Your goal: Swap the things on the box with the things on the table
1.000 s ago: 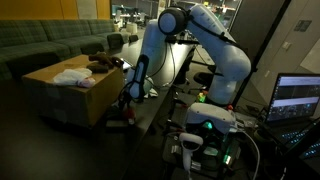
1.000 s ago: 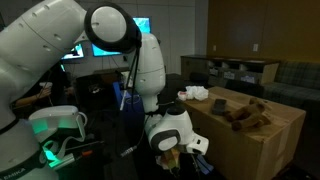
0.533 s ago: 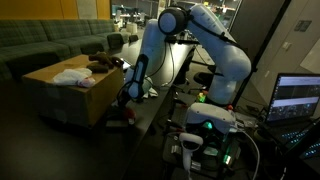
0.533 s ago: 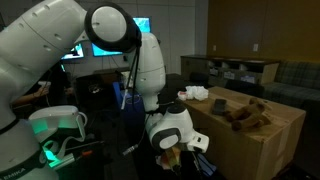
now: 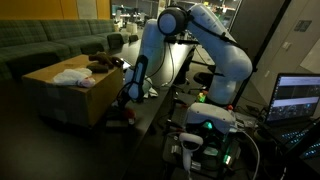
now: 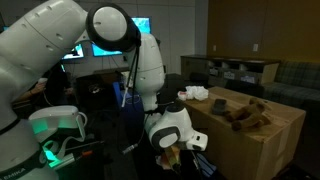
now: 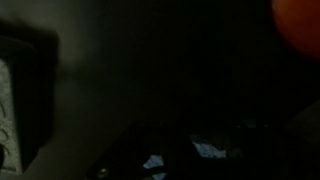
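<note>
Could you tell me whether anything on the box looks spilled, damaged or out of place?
Nothing stands out. The crumpled white cloth and the brown soft toy both rest on top of the box, which looks intact. The wrist view is too dark to judge.

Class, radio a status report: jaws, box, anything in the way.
Gripper low beside box, jaws shut; held item unclear. White cloth and brown item on box. Obstructions: too dark to tell.

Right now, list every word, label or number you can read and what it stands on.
None can be read.
laptop screen: lit, content too small and blurred.
monitor: glowing, nothing legible.
box: no print visible.
Wrist view: too dark.
</note>
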`<act>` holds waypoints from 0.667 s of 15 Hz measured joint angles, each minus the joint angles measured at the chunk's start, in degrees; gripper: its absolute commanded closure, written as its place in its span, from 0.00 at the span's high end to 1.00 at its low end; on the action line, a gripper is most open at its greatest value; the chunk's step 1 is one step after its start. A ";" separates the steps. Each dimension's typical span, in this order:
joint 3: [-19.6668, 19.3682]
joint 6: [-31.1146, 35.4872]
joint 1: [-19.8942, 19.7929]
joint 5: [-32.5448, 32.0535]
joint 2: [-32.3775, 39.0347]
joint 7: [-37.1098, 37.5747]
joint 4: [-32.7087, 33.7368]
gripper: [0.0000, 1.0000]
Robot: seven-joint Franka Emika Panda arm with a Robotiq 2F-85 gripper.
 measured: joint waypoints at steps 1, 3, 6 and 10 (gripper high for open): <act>-0.15 0.04 0.14 0.00 -0.08 0.00 -0.19 0.03; -0.67 0.22 0.43 0.00 -0.43 0.00 -1.09 0.03; -1.90 0.89 0.99 0.00 -1.75 -0.07 -3.90 0.03; -2.62 2.52 1.25 0.00 -3.77 -0.09 -6.99 0.37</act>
